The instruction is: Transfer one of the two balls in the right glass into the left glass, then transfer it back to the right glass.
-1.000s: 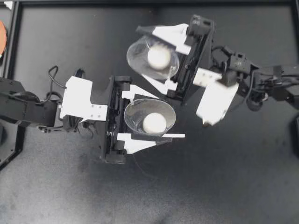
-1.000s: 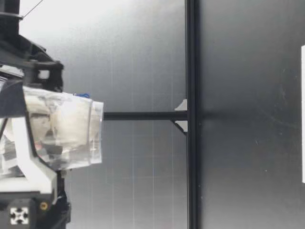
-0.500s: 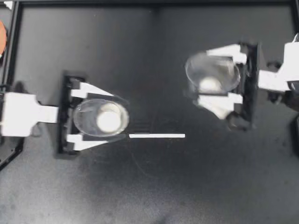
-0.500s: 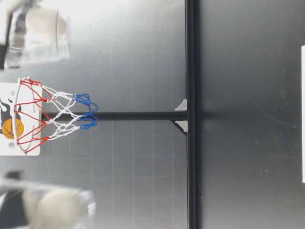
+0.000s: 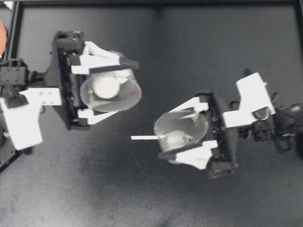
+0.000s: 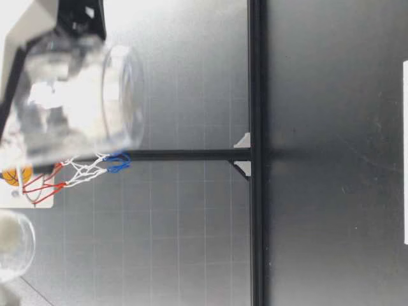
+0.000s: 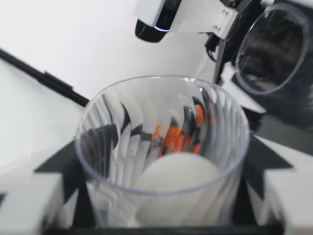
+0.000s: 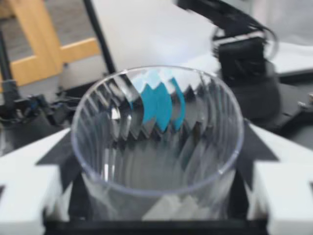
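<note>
Near the white strip (image 5: 142, 137) — left gripper's (image 5: 128, 88) jaws clamp left glass (image 5: 134, 94), right gripper's (image 5: 164, 135) clamp right glass (image 5: 189, 120).

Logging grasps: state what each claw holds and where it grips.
The left claw grips the left glass by its side walls, fingers on opposite sides; the right claw grips the right glass likewise.

Your left arm comes in from the left edge, and its left end effector (image 5: 124, 89) points right at the far left of the scene. Both white fingers (image 5: 102, 60) press a clear ribbed plastic glass (image 5: 130, 97) from two sides. Your right arm comes in from the right, nearer. Its right end effector (image 5: 166, 134) points left and is likewise clamped on a second clear ribbed glass (image 5: 187, 124). The two are close together.
</note>
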`<state>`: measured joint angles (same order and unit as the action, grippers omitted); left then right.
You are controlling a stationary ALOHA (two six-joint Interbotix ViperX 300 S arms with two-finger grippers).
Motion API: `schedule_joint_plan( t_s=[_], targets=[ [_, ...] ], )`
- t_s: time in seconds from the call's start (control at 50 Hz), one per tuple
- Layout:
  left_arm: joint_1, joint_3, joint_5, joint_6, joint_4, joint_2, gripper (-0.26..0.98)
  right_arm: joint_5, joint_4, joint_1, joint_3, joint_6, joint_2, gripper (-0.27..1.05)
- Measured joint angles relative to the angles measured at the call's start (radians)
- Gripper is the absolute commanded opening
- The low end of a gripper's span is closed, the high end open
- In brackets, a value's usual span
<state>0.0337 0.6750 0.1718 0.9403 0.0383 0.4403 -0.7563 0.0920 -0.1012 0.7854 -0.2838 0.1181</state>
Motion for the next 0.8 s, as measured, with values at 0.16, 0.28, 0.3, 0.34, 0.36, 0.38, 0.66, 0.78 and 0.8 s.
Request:
schedule_joint_plan(
  t_s=[0.16, 0.28, 0.3, 0.34, 0.36, 0.38, 0.66, 0.78, 0.8],
  targets=[
    [0.000, -0.026, 0.026, 0.167, -0.002, -0.072, 0.63, -0.008, 0.029, -0.002, -0.057, -0.018, -0.052, 0.52],
    [0.000, -0.048, 0.058, 0.215, -0.003, -0.100, 0.63, -0.008, 0.031, -0.002, -0.075, -0.021, -0.078, 0.52],
    [0.000, -0.051, 0.064, 0.225, -0.003, -0.103, 0.63, -0.008, 0.031, -0.003, -0.078, -0.021, -0.083, 0.52],
    [0.000, -0.057, 0.071, 0.241, -0.003, -0.109, 0.63, -0.008, 0.031, -0.005, -0.081, -0.023, -0.087, 0.52],
    [0.000, -0.058, 0.072, 0.245, -0.003, -0.112, 0.63, -0.008, 0.031, -0.006, -0.083, -0.026, -0.089, 0.52],
    [0.000, -0.060, 0.074, 0.252, -0.003, -0.114, 0.63, -0.008, 0.031, -0.006, -0.083, -0.031, -0.089, 0.52],
    [0.000, -0.074, 0.092, 0.383, -0.003, -0.140, 0.63, -0.008, 0.034, -0.011, -0.092, -0.058, -0.095, 0.52],
    [0.000, -0.074, 0.109, 0.400, -0.003, -0.147, 0.63, -0.008, 0.034, -0.011, -0.100, -0.058, -0.097, 0.52],
    [0.000, -0.074, 0.110, 0.403, -0.003, -0.147, 0.63, -0.008, 0.034, -0.011, -0.100, -0.058, -0.097, 0.52]
  ],
)
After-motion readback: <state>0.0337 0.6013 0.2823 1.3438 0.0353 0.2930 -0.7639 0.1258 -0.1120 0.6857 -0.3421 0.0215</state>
